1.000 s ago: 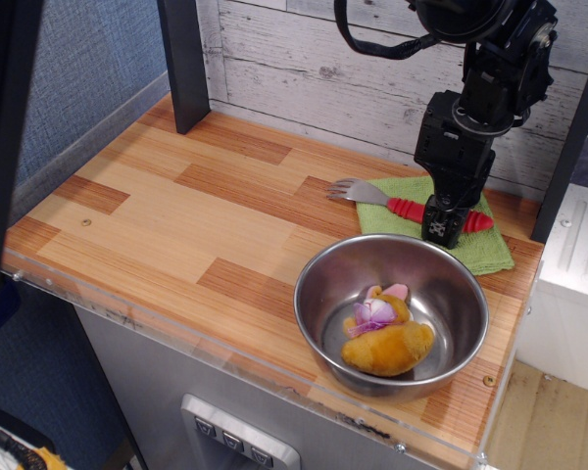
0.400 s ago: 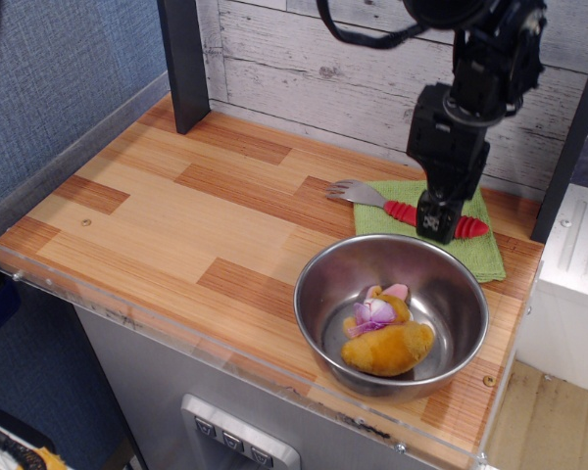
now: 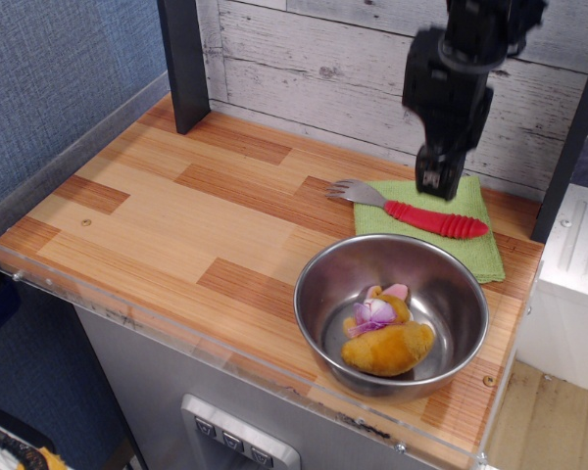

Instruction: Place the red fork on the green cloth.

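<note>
Wood-plank laminate worktop (image 3: 176, 215) carries a square light-green terry cloth (image 3: 470, 257) at its far right edge and a round shiny steel bowl (image 3: 325, 282) just in front, near the front edge.

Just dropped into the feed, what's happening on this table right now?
The gripper hangs in the air above the green cloth, holding nothing. The red fork lies on the cloth with its red handle across it and its metal head poking off the left edge onto the wooden table. In front sits a steel bowl with a small plush toy inside.
</note>
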You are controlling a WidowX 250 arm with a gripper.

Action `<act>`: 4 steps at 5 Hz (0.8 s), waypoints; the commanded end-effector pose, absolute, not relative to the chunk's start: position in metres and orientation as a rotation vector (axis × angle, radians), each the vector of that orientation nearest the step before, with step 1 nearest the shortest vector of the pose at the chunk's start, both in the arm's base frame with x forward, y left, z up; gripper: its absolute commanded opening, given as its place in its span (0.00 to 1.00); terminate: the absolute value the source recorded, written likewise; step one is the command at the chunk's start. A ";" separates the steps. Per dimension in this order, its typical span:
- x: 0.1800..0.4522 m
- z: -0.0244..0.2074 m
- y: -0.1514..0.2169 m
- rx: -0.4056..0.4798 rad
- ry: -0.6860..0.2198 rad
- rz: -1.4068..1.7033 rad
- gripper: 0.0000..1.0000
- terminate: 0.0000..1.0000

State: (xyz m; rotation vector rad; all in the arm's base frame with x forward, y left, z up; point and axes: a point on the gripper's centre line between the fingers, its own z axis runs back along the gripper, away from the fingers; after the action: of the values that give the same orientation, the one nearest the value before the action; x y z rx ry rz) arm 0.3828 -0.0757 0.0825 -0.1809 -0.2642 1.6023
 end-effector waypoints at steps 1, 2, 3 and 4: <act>0.360 0.151 -0.067 -0.292 -0.347 1.649 1.00 0.00; 0.348 0.167 -0.063 -0.279 -0.368 1.712 1.00 0.00; 0.348 0.167 -0.063 -0.279 -0.368 1.712 1.00 0.00; 0.348 0.167 -0.063 -0.279 -0.368 1.712 1.00 0.00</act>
State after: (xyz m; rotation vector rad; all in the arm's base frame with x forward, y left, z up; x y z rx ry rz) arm 0.3551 -0.0595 0.1478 -0.2285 -0.3369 1.7189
